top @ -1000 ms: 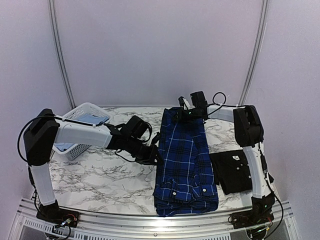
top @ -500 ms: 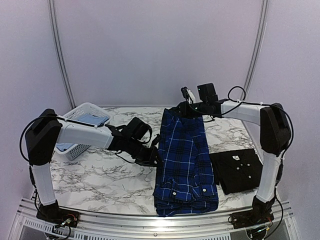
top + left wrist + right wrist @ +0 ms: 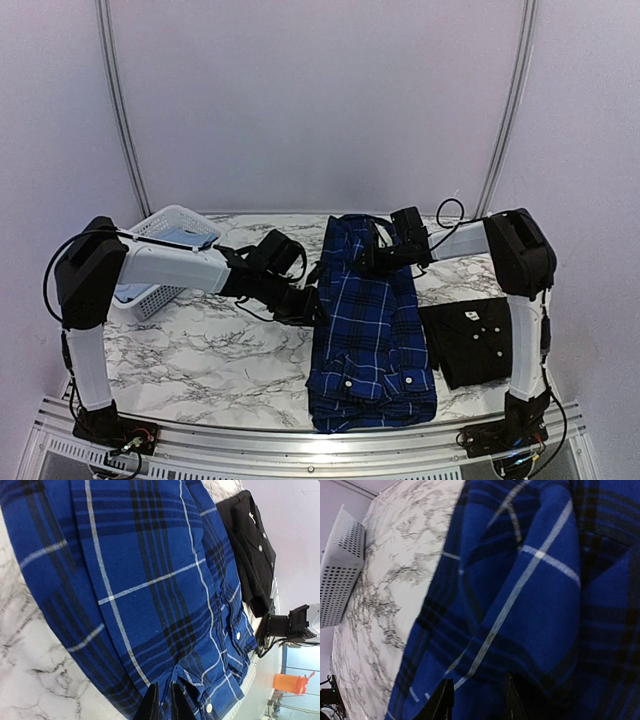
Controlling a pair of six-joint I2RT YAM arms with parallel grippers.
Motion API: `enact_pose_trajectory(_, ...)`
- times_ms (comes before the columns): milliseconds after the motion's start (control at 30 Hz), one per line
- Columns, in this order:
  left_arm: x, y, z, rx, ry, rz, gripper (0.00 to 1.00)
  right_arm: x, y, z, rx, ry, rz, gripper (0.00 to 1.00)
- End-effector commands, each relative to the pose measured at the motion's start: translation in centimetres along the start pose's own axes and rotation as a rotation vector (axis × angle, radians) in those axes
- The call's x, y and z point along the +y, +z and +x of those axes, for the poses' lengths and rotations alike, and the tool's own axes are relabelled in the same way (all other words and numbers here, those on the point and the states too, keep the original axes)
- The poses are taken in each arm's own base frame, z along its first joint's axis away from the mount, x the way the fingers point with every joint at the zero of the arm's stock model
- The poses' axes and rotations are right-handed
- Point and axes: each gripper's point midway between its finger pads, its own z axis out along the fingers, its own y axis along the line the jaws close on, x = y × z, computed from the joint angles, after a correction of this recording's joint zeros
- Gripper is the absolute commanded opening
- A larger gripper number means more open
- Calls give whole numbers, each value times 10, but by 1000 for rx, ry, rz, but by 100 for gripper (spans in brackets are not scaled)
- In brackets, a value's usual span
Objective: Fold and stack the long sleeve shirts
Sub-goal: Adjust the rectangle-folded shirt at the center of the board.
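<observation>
The blue-and-navy plaid shirt (image 3: 370,320) lies folded into a long strip down the middle of the table. At its left edge my left gripper (image 3: 305,305) rests low. In the left wrist view its jaws (image 3: 165,683) are nearly together, holding nothing, just above the plaid cloth. My right gripper (image 3: 375,255) hovers over the strip's far part. In the right wrist view its jaws (image 3: 478,678) stand apart above the plaid (image 3: 540,595), holding nothing. The black shirt (image 3: 472,342) lies folded at the right, also seen in the left wrist view (image 3: 250,545). A pale blue shirt (image 3: 187,238) lies in the basket.
A white lattice basket (image 3: 150,222) stands at the far left of the marble table (image 3: 200,350), and shows at the left of the right wrist view (image 3: 342,575). The table's metal front rail (image 3: 300,445) runs just below the plaid shirt's near end.
The right gripper has opened, letting go of the plaid shirt's far end. It rose, then came down nearer over the shirt. The left gripper has stayed put.
</observation>
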Motion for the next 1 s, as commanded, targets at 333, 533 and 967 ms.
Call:
enact_pose_trajectory(333, 79, 0, -51, -160, -101, -280, 32, -21, 46, -4, 16, 8, 84, 37)
enact_pose_trajectory(533, 87, 11, -52, -150, -119, -293, 35, -12, 51, 1, 20, -3, 80, 37)
enact_pose_trajectory(967, 108, -6, -39, -153, -173, -346, 0, 21, 61, 0, 11, -27, 34, 38)
